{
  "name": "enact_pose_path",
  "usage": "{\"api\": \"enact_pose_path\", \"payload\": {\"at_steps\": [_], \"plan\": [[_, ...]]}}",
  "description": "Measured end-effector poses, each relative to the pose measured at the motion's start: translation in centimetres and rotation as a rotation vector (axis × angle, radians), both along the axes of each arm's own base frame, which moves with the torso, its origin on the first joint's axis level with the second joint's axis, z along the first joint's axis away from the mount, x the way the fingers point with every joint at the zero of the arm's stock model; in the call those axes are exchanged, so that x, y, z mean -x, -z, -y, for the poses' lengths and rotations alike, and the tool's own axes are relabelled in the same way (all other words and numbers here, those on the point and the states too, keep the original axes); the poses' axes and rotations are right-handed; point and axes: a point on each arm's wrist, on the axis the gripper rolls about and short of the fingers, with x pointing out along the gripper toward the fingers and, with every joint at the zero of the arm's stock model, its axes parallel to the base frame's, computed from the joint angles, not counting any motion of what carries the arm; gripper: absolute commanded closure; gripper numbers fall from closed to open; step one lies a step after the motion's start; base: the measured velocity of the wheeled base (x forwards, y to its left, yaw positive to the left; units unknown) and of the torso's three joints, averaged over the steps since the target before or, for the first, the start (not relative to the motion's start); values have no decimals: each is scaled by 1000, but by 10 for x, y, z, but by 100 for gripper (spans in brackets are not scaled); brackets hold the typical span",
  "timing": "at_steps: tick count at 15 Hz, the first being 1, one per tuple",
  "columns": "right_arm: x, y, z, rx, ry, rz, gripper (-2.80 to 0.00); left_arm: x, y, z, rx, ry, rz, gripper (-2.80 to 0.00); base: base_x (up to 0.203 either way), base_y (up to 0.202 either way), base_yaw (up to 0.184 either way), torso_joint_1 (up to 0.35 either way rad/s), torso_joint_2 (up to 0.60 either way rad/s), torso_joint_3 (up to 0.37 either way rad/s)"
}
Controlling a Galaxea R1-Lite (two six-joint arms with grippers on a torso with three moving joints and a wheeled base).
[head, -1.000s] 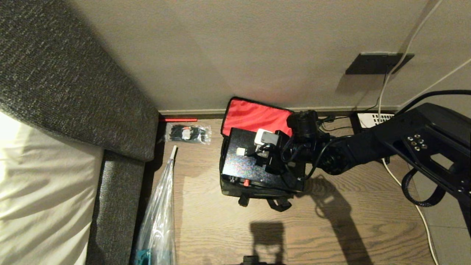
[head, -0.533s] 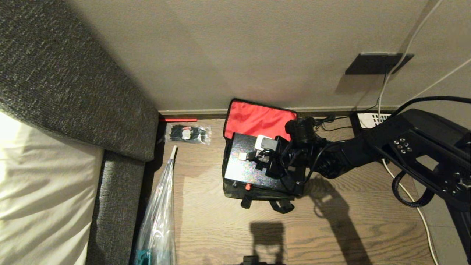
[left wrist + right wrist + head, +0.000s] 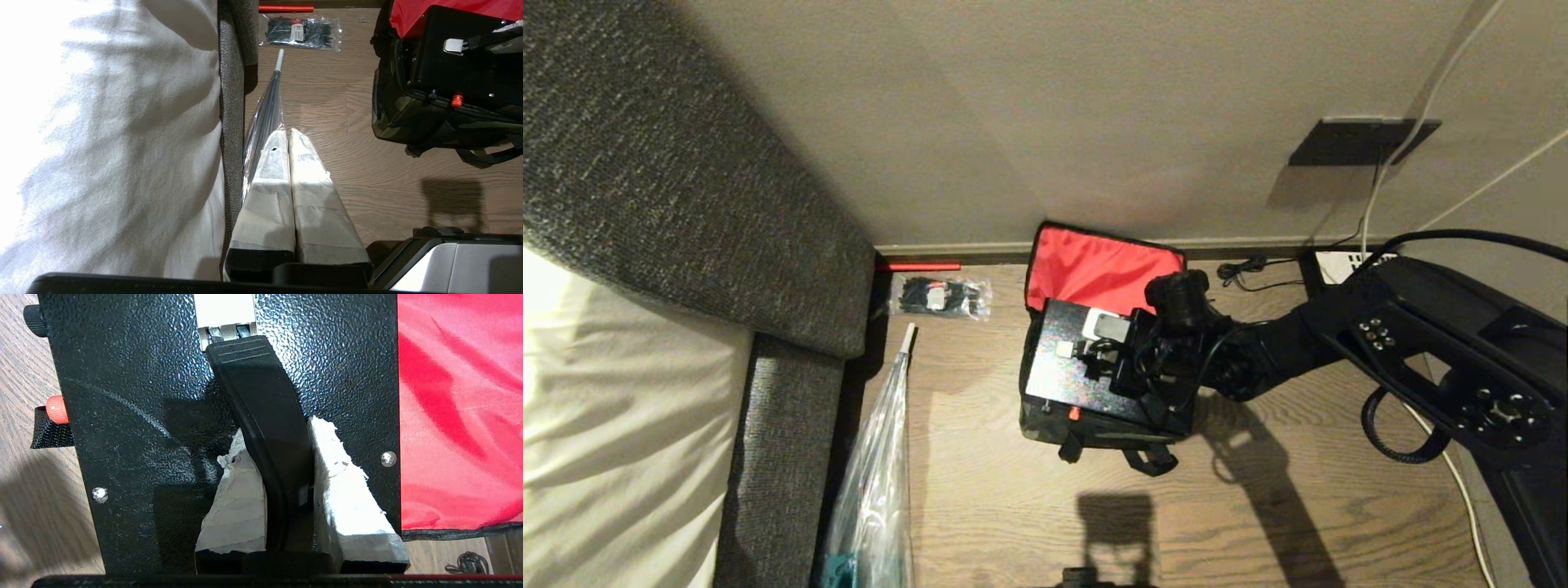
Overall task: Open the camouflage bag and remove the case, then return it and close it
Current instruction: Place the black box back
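Note:
The camouflage bag (image 3: 1094, 431) stands on the wood floor by the wall, its lid flap thrown back with the red lining (image 3: 1104, 271) showing. The black speckled case (image 3: 1066, 371) lies flat in the bag's open top, its upper part above the rim, and its red latch (image 3: 1074, 414) faces the front. My right gripper (image 3: 1104, 349) is over the case. In the right wrist view the right gripper (image 3: 280, 428) is shut on the case's black handle (image 3: 257, 392). My left gripper (image 3: 286, 132) hangs shut and empty off to the left of the bag (image 3: 404, 122).
A grey upholstered bed frame (image 3: 686, 204) with white bedding (image 3: 605, 408) fills the left. A clear plastic umbrella (image 3: 874, 490) and a packet of black zip ties (image 3: 939, 296) lie beside it. A white power strip (image 3: 1339, 265) and a cable (image 3: 1462, 490) run along the right.
My right arm has swung lower with the case in its grip. The case has sunk toward the bag and shifted slightly right. More of the red lining shows behind it.

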Motion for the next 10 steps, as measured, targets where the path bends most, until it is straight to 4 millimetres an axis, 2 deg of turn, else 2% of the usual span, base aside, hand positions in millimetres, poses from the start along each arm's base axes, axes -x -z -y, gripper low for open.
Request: {"api": "enact_pose_path", "payload": {"at_steps": [5,10], "plan": [[3,-16,0,-11,5,10,0,0,0,0,0,0,0,0,0,0,0,0,0,0],[33,-53,-6,-11,-22,-60,0,0,0,0,0,0,0,0,0,0,0,0,0,0]]}}
